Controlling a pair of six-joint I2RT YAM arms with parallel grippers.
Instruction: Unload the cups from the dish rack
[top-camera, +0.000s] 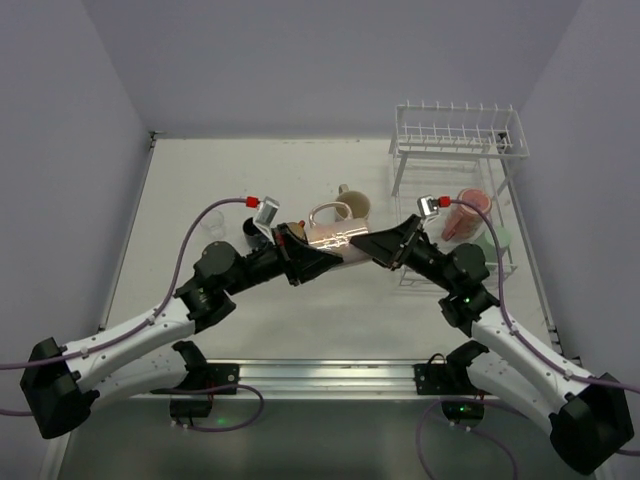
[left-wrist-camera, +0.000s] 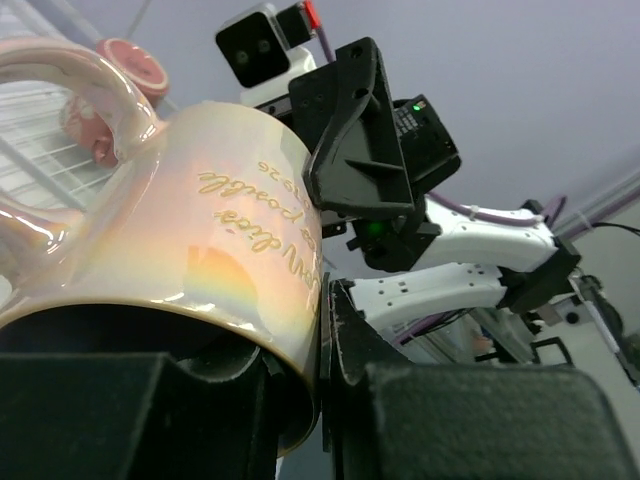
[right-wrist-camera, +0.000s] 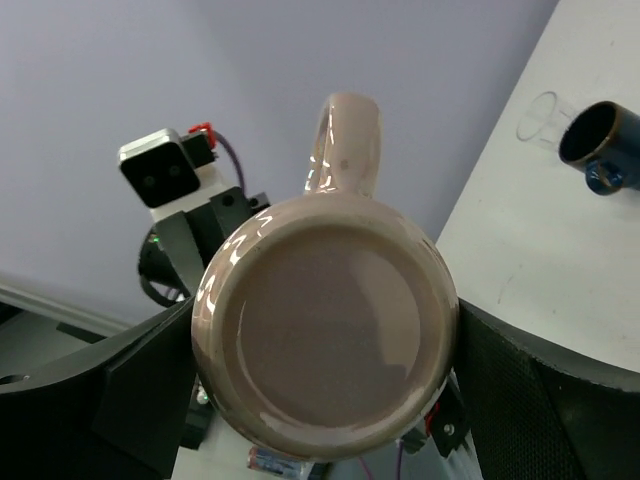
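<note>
The pale pink mug (top-camera: 335, 233) hangs on its side in mid-air between the two arms, over the table (top-camera: 200, 180) and well clear of the dish rack (top-camera: 455, 130). The left gripper (top-camera: 300, 240) pinches its rim wall. The right gripper (top-camera: 368, 240) flanks the body with jaws wide, though I can't tell if they press. I'd confirm the left hold is firm before the right backs straight off. The mug has a pearly glaze, gold script and a looped handle.

A pearly pale pink mug (top-camera: 335, 232) with gold script hangs on its side over mid-table, its rim pinched in the left claw (top-camera: 312, 250). A cream mug (top-camera: 355, 205) stands at its 12 o'clock and a dark blue cup (right-wrist-camera: 600, 145) at 9. The white wire dish rack (top-camera: 455, 130), at 2 o'clock, has a red-pink mug (top-camera: 468, 213) and a light green mug (top-camera: 497, 240) in its lower tier.
</note>
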